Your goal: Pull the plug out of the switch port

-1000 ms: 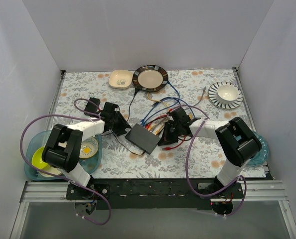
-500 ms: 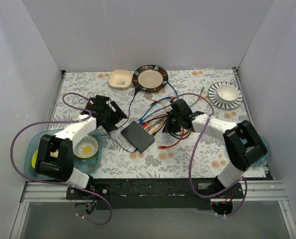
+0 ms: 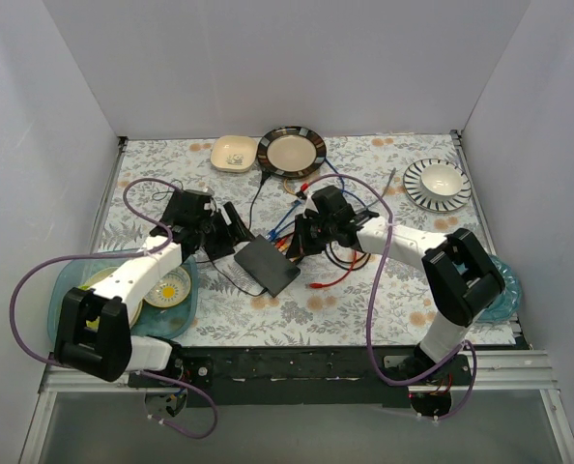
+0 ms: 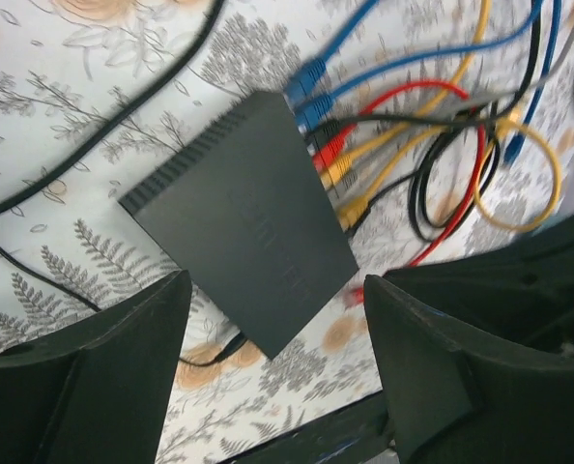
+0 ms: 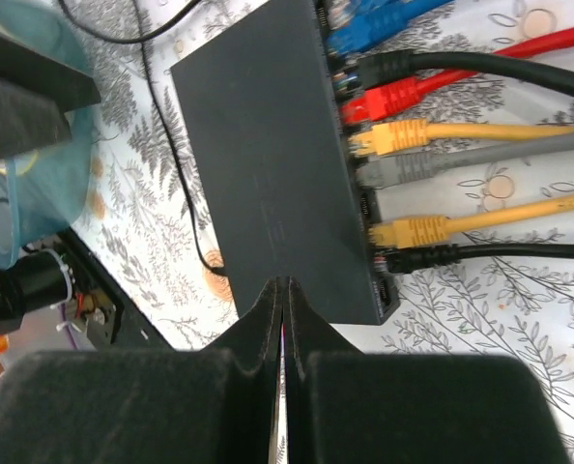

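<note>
On the floral-patterned table cloth (image 3: 403, 290), the flat dark grey switch box (image 3: 268, 264) lies at the middle, unrestrained. The left gripper (image 4: 272, 319) hangs above it, spread wide and holding nothing. The right gripper (image 5: 283, 290) is clenched with nothing visible in it, at the switch's socket edge. A tug on any plug would likely drag the loose box. The tangled coloured cables (image 3: 311, 208) could snag. The clipped plugs (image 5: 403, 135) sit close together, so a wrong neighbour may be pinched.

The left gripper (image 4: 277, 290) and right gripper (image 5: 285, 290) were matte black; white arm links (image 3: 137, 271), black joints (image 3: 461, 275), looping purple cables (image 3: 368, 319).
</note>
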You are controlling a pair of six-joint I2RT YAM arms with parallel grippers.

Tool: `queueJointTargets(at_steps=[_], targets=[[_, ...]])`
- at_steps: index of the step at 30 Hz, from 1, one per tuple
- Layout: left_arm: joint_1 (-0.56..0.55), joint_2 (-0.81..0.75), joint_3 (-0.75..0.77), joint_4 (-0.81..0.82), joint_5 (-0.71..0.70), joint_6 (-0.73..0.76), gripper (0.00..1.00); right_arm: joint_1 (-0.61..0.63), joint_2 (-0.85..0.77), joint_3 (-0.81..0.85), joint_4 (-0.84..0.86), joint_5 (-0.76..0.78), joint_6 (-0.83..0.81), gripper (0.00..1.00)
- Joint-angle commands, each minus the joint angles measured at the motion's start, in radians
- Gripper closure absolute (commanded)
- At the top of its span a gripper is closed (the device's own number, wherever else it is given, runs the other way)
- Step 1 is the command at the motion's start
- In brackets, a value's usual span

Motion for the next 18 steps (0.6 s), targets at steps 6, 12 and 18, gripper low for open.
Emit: queueJointTargets(at_steps=[6,12,18], targets=[[-0.228,-0.185,-0.019,-0.075,-0.114,0.219,0.38,0.003,0.062,0.057,0.024,-0.180,-0.022,0.99],[-0.412,-0.159,-0.042,-0.096,-0.231,0.269,0.55,0.003,0.033,0.022,0.018,-0.163,-0.025,0.99],[-0.487,-0.125,-0.082,-0.127,-0.304,0.249,0.66,0.003,-0.013,-0.032,0.005,-0.141,-0.030,0.99]])
